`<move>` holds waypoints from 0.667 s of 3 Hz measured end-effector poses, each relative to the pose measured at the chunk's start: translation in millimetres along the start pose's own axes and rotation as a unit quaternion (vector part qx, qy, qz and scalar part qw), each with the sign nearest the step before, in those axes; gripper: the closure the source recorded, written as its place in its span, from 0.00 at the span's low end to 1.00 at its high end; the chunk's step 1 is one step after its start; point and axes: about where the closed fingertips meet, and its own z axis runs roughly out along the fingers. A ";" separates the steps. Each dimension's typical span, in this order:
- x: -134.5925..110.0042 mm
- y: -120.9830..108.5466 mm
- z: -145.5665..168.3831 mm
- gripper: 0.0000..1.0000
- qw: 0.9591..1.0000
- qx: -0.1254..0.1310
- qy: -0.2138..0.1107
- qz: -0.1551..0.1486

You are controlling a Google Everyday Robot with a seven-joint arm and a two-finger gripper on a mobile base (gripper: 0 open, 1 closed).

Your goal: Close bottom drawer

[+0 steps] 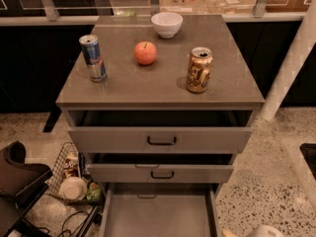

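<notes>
The grey cabinet (160,85) has all three drawers open. The bottom drawer (158,215) is pulled out the farthest. Its plain grey inside shows at the lower edge of the view, and its front lies below the frame. The middle drawer (160,173) and the top drawer (160,139) stick out less, each with a dark bar handle. My gripper (263,231) shows only as a white rounded part at the bottom right, just right of the bottom drawer's side.
On the cabinet top stand a blue can (93,58), an orange-red apple (145,53), a gold can (199,69) and a white bowl (167,24). A wire basket (74,179) with clutter and a dark chair (19,181) sit on the floor at the left. A white post (291,63) stands at the right.
</notes>
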 end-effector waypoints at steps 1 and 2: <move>-11.2 8.5 33.2 0.00 1.000 -0.006 0.007 0.001; -23.4 18.0 67.5 0.00 1.000 -0.011 -0.001 0.003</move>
